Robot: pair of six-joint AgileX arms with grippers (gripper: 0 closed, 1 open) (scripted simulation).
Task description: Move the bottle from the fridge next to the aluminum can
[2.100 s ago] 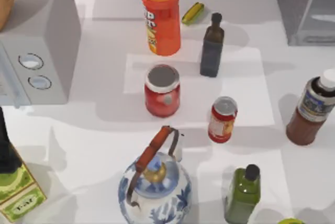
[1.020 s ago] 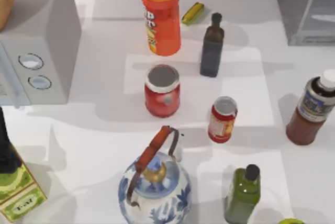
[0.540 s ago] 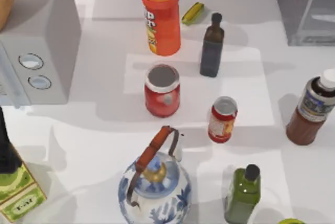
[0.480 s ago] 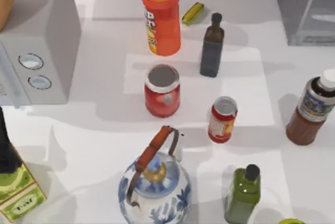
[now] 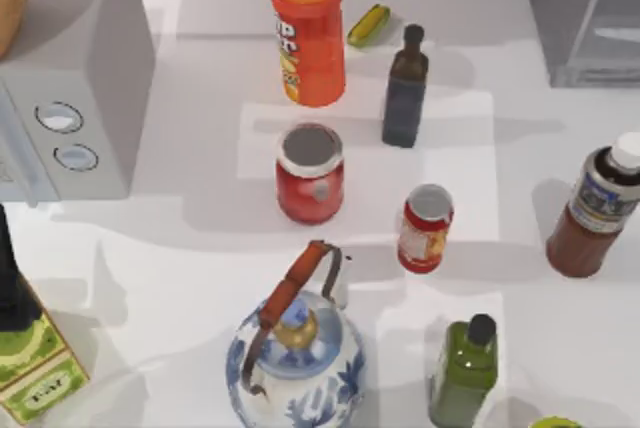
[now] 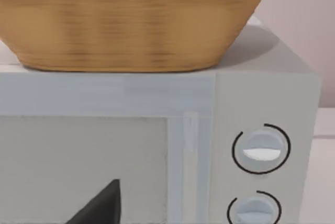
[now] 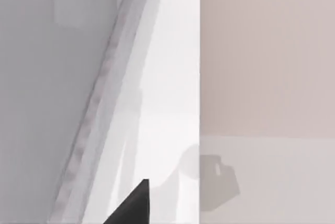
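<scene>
While the bottle (image 5: 598, 210) stands upright (right edge), the aluminum can (image 5: 425, 228) sits well apart.

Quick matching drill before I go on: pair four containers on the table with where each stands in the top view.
Things:
1. bottle
2. aluminum can
3. chip tube
4. green bottle

Places:
A. back, near the middle
B. right edge
C. front, right of the teapot
D. middle, right of the red jar

Pairs: 1-B, 2-D, 3-A, 4-C
</scene>
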